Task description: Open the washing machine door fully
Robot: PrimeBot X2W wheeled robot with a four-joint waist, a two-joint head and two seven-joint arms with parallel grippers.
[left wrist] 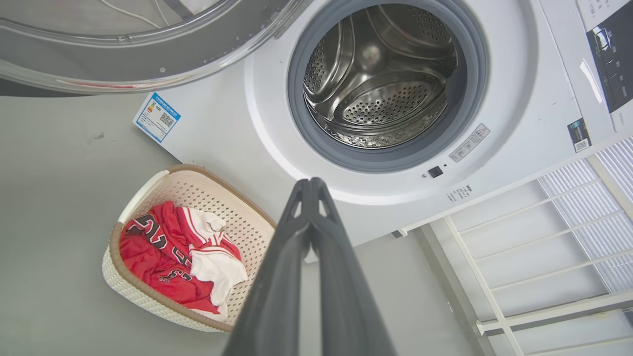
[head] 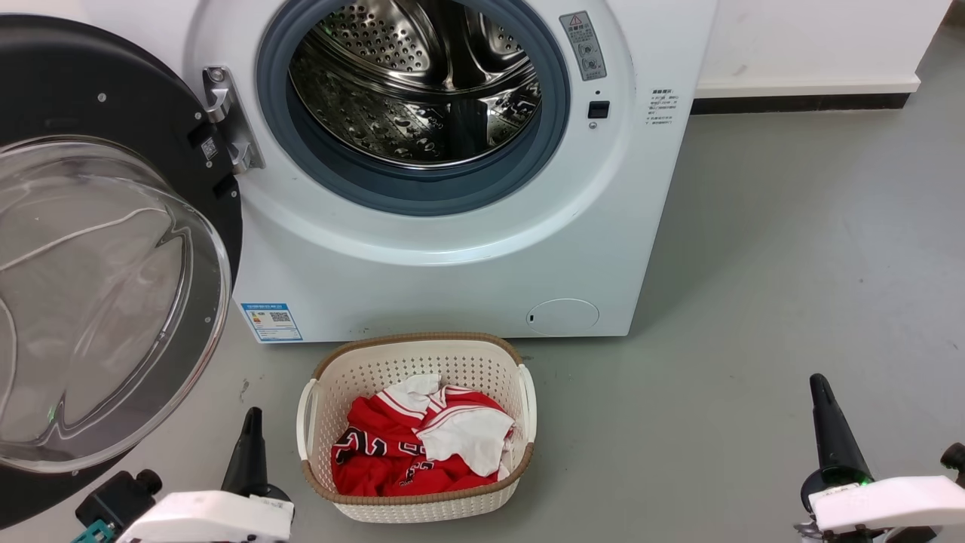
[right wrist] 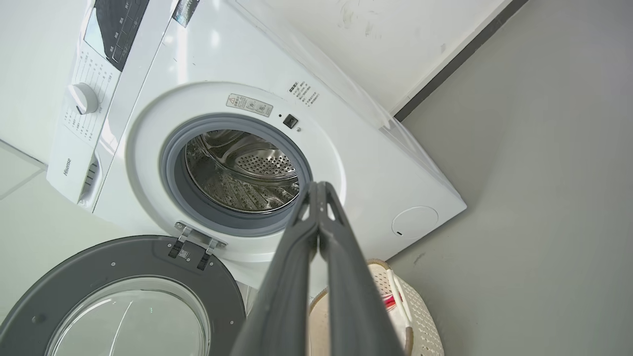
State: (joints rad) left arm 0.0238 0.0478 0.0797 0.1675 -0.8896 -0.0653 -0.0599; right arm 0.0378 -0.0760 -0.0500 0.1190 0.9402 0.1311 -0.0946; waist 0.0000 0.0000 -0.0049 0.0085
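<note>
The white washing machine stands ahead with its steel drum exposed. Its round black washing machine door, with a clear bulging glass bowl, is swung wide out to the left on its hinge. My left gripper is shut, low at the left, below the door and apart from it. My right gripper is shut, low at the far right, well clear of the machine. In the wrist views the machine, the door and each shut gripper show.
A cream laundry basket holding red and white clothes sits on the grey floor right before the machine, between my two arms. A white wall with a dark skirting runs behind at the right. A white rack stands beside the machine.
</note>
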